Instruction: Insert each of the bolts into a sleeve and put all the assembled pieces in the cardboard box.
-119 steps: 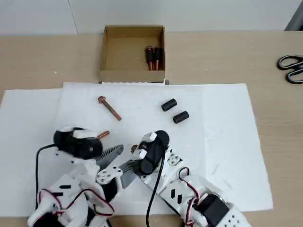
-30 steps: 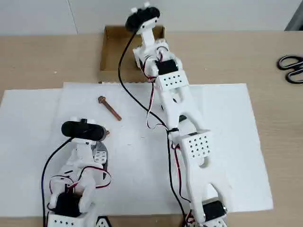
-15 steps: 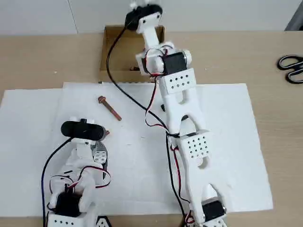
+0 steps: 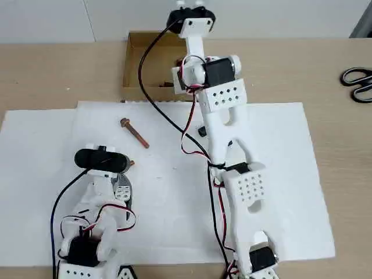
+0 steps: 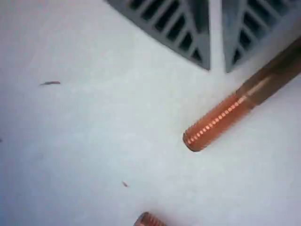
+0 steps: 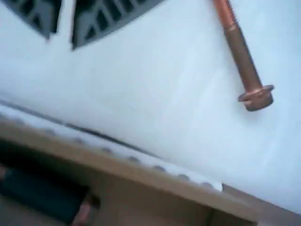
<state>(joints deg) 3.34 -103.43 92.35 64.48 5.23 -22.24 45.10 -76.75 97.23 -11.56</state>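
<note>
Delivery seems to explain the reach: the right end effector (image 6: 61, 40), clenched on nothing, hangs by the cardboard box (image 4: 139, 64), where an assembled piece (image 6: 47, 200) lies inside. The left end effector (image 5: 216, 66), jaws nearly together and empty, sits low over the white sheet (image 4: 279, 163) just beside a near bolt (image 5: 235, 110), probably to collect it; a far bolt (image 4: 134, 132) waits well apart

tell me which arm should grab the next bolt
Left. A loose bolt lies on the paper right by the left arm, close in its wrist view; the right arm is stretched out to the cardboard box.
</note>
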